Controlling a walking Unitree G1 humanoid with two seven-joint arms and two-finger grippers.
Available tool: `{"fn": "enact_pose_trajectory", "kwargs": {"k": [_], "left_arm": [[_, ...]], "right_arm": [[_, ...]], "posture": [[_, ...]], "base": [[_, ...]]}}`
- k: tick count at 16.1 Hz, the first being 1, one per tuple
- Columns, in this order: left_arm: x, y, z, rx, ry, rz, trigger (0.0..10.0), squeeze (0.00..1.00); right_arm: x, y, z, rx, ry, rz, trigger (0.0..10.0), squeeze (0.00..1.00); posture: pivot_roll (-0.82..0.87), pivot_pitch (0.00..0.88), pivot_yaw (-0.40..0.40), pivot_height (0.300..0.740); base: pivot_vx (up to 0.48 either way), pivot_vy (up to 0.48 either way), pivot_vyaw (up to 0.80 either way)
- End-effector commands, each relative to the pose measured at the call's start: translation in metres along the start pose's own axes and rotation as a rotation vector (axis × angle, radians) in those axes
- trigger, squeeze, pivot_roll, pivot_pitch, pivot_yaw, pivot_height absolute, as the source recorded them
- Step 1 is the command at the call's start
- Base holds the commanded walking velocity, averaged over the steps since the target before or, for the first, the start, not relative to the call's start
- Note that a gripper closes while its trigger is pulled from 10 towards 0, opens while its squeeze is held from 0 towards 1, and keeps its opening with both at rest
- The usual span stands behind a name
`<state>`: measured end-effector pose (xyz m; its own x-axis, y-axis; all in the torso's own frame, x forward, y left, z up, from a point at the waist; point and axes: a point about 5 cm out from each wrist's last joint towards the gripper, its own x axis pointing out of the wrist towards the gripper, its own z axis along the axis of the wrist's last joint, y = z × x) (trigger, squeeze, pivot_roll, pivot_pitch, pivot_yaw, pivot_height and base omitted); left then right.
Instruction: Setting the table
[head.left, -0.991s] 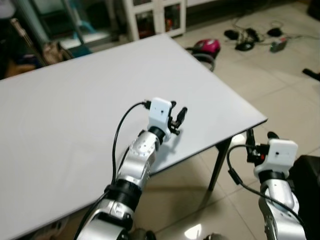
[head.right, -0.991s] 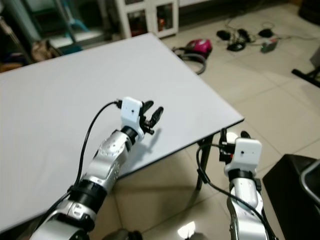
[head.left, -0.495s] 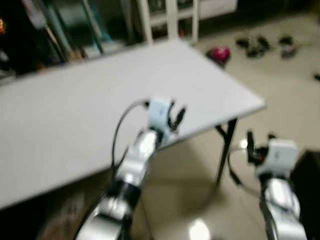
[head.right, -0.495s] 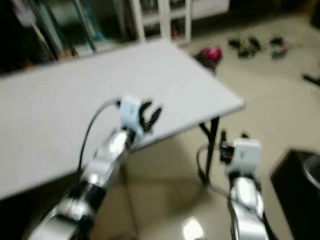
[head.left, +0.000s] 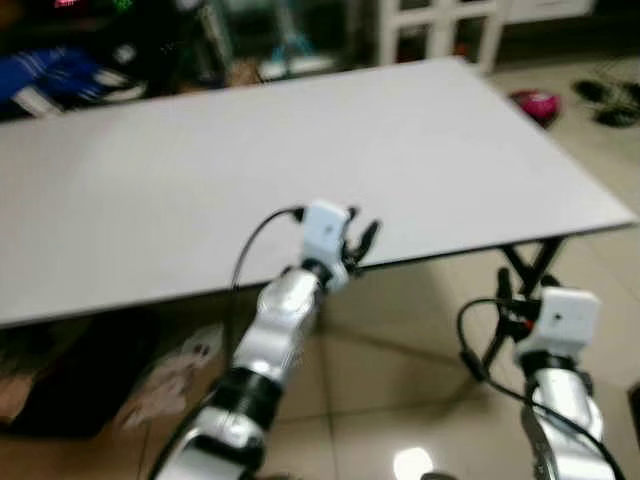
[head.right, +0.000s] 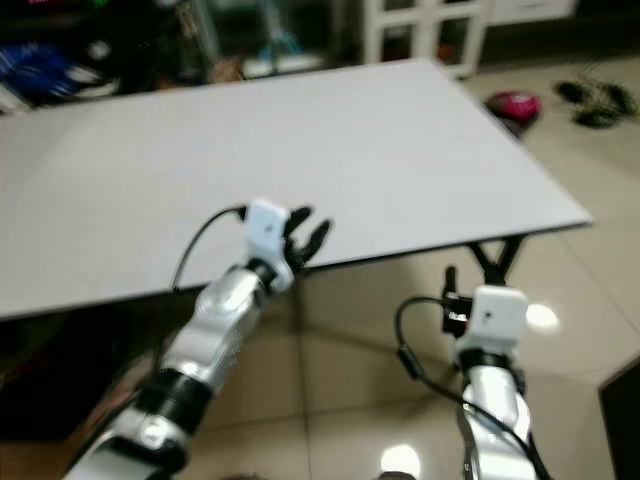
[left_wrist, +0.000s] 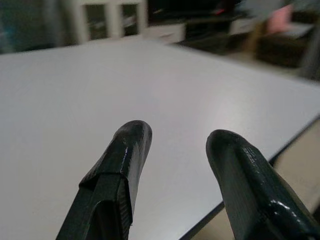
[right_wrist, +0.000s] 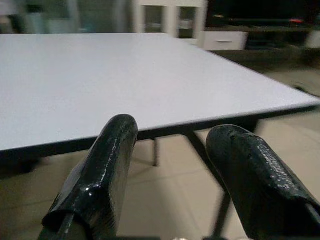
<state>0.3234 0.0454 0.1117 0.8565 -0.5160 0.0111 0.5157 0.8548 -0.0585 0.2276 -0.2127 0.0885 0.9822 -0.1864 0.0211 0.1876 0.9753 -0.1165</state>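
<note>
Head camera, left eye: I have the white table (head.left: 150, 180) spread wide across the frame, its near edge running in front of the robot. A second ago it sat skewed, with one corner pointing at me, so the robot has stepped back and turned. The picture is softly blurred, which I take to mean it is walking. The left gripper (head.left: 358, 240) hovers at the near edge, fingers apart, holding nothing. The right gripper (head.left: 518, 290) hangs lower, off the table's corner above the tiled floor (head.left: 400, 380), near the dark table legs (head.left: 525, 265).

Right eye: same scene. A pink object (head.right: 513, 103) lies on the floor beyond the far corner, with white cabinets (head.right: 430, 20) behind.

Left wrist: two black fingers (left_wrist: 117, 185) stand apart with bare tabletop beyond them.

Right wrist: its fingers (right_wrist: 100, 175) are likewise spread and empty, sighting along the table's edge from above the top.

I see no plate, cup or cutlery on the table or in either gripper, so I judge the setting has not started; the next job is fetching tableware.
</note>
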Motion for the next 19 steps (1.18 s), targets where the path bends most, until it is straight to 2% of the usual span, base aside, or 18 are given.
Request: {"fn": "enact_pose_trajectory", "kwargs": {"k": [1,6,8,10,11,13,14,16,17,19], "left_arm": [[-0.003,0.005,0.000,-0.015,0.004,0.029,10.0,0.00],[-0.007,0.004,-0.004,-0.005,0.009,0.033,10.0,0.00],[-0.011,0.013,-0.003,0.016,-0.004,0.085,10.0,0.00],[-0.030,0.032,-0.010,0.100,-0.003,0.138,10.0,0.00],[-0.047,0.044,-0.015,0.118,-0.003,0.164,10.0,0.00],[-0.089,0.053,-0.024,0.171,-0.001,0.148,10.0,0.00],[-0.104,0.054,-0.027,0.178,0.015,0.161,10.0,0.00],[-0.107,0.046,-0.028,0.185,0.021,0.152,10.0,0.00],[-0.100,0.040,-0.025,0.170,0.011,0.149,10.0,0.00],[-0.091,0.038,-0.023,0.132,0.019,0.177,10.0,0.00]], "right_arm": [[0.000,0.001,0.003,0.003,-0.006,0.010,10.0,0.00],[0.000,0.001,0.002,-0.010,0.000,0.026,10.0,0.00],[0.001,0.001,0.002,-0.013,-0.004,0.029,10.0,0.00],[-0.003,-0.001,0.006,-0.028,-0.019,0.028,10.0,0.00],[-0.008,-0.004,0.007,-0.022,-0.026,0.029,10.0,0.00],[-0.031,-0.009,0.011,-0.058,-0.061,0.072,10.0,0.00],[-0.045,-0.010,0.010,-0.064,-0.065,0.113,10.0,0.00],[-0.057,-0.012,0.004,-0.055,-0.020,0.123,10.0,0.00],[-0.057,-0.013,0.002,-0.062,-0.006,0.121,10.0,0.00],[-0.053,-0.014,0.002,-0.059,-0.014,0.113,10.0,0.00]], "posture": [[-0.16,0.000,0.137,0.740],[-0.15,0.000,0.127,0.740],[-0.15,0.000,0.128,0.740],[-0.16,0.000,0.131,0.740],[-0.16,0.000,0.130,0.740],[-0.16,0.000,0.125,0.740],[-0.15,0.000,0.122,0.740],[-0.14,0.000,0.110,0.740],[-0.15,0.000,0.110,0.740],[-0.15,0.000,0.104,0.740]], "base": [[0.000,0.000,0.71],[0.000,0.000,0.71],[0.000,0.000,0.71],[0.000,0.000,0.71],[0.000,0.000,0.00],[0.000,0.000,0.00],[0.000,0.000,0.00],[0.000,0.000,0.00],[0.000,0.000,0.00],[0.000,0.000,0.00]]}}
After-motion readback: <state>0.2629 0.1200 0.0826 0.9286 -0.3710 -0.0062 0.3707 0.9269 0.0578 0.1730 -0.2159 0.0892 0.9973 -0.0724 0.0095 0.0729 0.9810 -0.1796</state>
